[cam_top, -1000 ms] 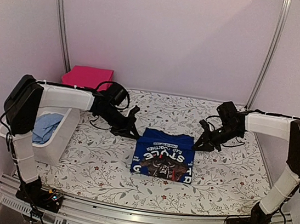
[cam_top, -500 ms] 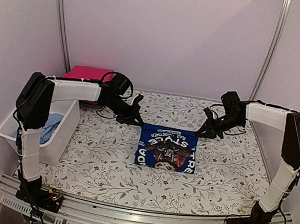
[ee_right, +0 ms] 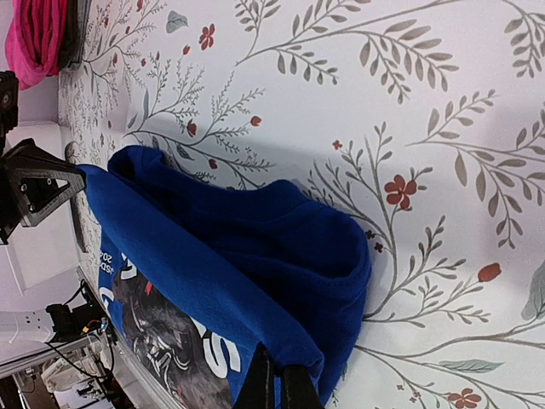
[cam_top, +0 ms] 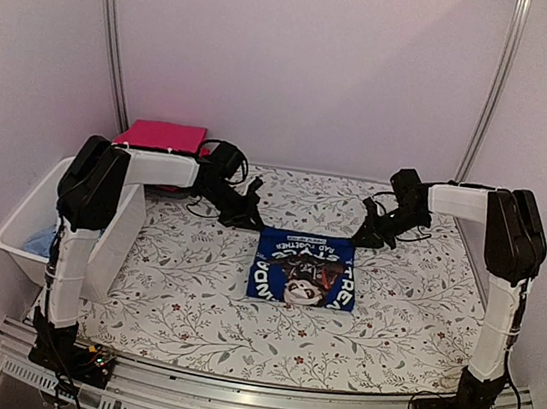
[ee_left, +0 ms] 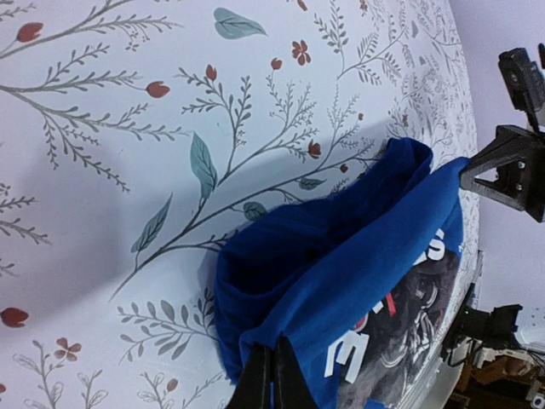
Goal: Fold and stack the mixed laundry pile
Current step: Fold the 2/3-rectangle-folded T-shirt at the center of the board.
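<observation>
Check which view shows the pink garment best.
Top external: the pink garment lies flat at the far left, nearly all of it in view. Right wrist catches only a bunched strip of the garment in its top-left corner. Left wrist does not show it.

Folded edge of blue printed garment between pinched-together fingers of left gripper; floral tablecloth beneath

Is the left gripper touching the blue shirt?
Touching. The left wrist view shows the left gripper shut on the edge of the blue shirt.
</observation>
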{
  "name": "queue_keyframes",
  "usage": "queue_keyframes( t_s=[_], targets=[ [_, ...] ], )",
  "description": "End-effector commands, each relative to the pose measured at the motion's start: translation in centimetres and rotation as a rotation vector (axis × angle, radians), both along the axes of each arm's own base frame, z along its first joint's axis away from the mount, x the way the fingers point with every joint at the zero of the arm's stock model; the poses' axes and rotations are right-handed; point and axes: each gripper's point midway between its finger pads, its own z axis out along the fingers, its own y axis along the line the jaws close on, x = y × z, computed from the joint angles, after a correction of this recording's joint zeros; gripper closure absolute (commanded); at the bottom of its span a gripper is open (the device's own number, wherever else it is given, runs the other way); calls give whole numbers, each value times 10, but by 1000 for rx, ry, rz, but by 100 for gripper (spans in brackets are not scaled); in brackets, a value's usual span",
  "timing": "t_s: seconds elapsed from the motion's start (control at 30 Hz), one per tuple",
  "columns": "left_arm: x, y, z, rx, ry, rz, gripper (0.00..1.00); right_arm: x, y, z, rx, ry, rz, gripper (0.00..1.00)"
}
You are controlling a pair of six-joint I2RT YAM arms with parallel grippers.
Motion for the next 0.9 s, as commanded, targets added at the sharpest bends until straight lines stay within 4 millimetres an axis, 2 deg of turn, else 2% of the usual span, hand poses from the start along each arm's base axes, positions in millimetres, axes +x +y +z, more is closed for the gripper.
queue_keyframes(
  t_s=[0.0,0.17,0.6,0.63,0.73,0.8,0.87],
  targets=[
    [19,8,-4,-3,-16,38,100,20,-3,-5,0,-30,-11,100],
    [26,14,-15,3,-10,50,100,26,-2,-14,11,-17,-22,100],
    [45,13,-15,0,-36,68,100,35,-2,-14,21,-28,-60,100],
    [45,14,-18,6,-23,69,96,37,-3,-14,20,-25,-66,98],
    [45,20,-17,27,-19,74,75,43,-9,-5,36,-34,-92,77],
    [47,27,-2,20,-50,94,63,50,-17,11,35,-68,-119,60],
    [46,35,19,-3,-79,113,55,54,-25,38,40,-123,-142,45]
  ],
)
